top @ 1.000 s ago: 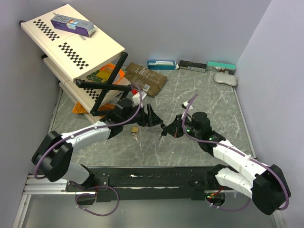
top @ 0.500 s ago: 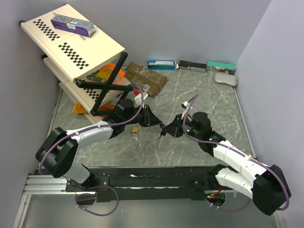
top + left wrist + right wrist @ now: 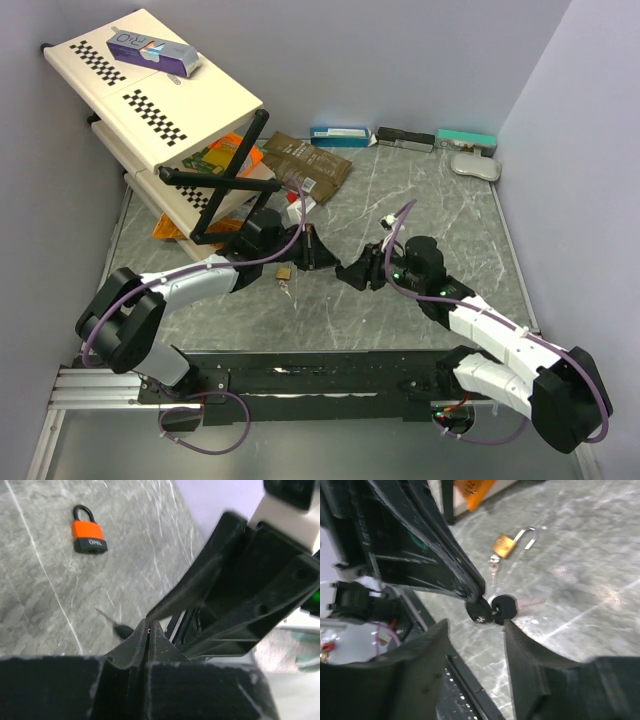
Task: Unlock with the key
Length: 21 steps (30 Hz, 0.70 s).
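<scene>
Two black-headed keys point(image 3: 503, 608) hang joined well above the table between both grippers. My left gripper point(image 3: 149, 626) is shut on the key bunch. A black head and thin blade point(image 3: 116, 625) stick out beside its fingers. My right gripper point(image 3: 476, 625) stands open just below the keys, one finger on each side, touching nothing. In the top view the left gripper point(image 3: 325, 254) and right gripper point(image 3: 351, 273) meet at mid-table. An orange padlock point(image 3: 89, 530) with its shackle shut lies on the table. A brass padlock point(image 3: 505, 544) lies with its shackle swung open, a small silver key point(image 3: 493, 565) next to it.
A folding rack point(image 3: 160, 100) with a purple box on top stands at the back left. A brown packet point(image 3: 305, 165) lies behind the arms. Several flat boxes point(image 3: 400, 138) and a white object point(image 3: 474, 166) line the back wall.
The left gripper has closed on the key bunch that the right gripper held. The right gripper has opened and let go. Both arms have stayed close together.
</scene>
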Tool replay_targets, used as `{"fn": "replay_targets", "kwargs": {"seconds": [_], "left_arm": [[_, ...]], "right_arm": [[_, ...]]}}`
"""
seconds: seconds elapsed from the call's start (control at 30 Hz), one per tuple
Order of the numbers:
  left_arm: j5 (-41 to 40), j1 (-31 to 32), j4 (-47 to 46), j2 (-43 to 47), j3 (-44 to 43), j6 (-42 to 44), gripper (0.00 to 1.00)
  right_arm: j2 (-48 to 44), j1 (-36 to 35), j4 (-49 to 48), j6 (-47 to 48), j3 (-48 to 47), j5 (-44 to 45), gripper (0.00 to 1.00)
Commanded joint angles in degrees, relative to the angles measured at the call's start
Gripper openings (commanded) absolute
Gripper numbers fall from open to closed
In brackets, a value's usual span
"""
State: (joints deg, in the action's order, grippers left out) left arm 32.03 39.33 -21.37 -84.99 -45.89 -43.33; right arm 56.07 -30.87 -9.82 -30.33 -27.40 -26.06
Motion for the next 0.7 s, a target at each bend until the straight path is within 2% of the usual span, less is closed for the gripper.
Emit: {"fn": "replay_targets", "kwargs": {"seconds": [0.0, 0.13, 0.27, 0.5, 0.67], "left_arm": [[7.5, -0.5, 1.1, 2.3, -0.3, 7.5, 0.01], [11.1, -1.5, 0.3, 3.6, 0.6, 8.4, 0.01], [15.8, -2.6, -1.4, 4.4, 1.2, 8.6, 0.01], [21.0, -2.7, -4.7, 4.6, 1.7, 7.2, 0.01], [21.3, -2.7, -5.0, 4.4, 1.8, 7.1, 0.01]], "right_arm": [[-3.3, 2.0, -2.7, 1.5, -0.1, -6.6, 0.62], [-5.3, 2.6, -2.3, 2.6, 0.6, -8.9, 0.65], [-5.7, 2.5, -4.0, 2.0, 1.6, -12.3, 0.63], [-2.6, 2.3, -13.4, -1.0, 2.5, -20.2, 0.53], [-0.9, 1.3, -16.2, -2.2, 2.8, -20.6, 0.44]]}}
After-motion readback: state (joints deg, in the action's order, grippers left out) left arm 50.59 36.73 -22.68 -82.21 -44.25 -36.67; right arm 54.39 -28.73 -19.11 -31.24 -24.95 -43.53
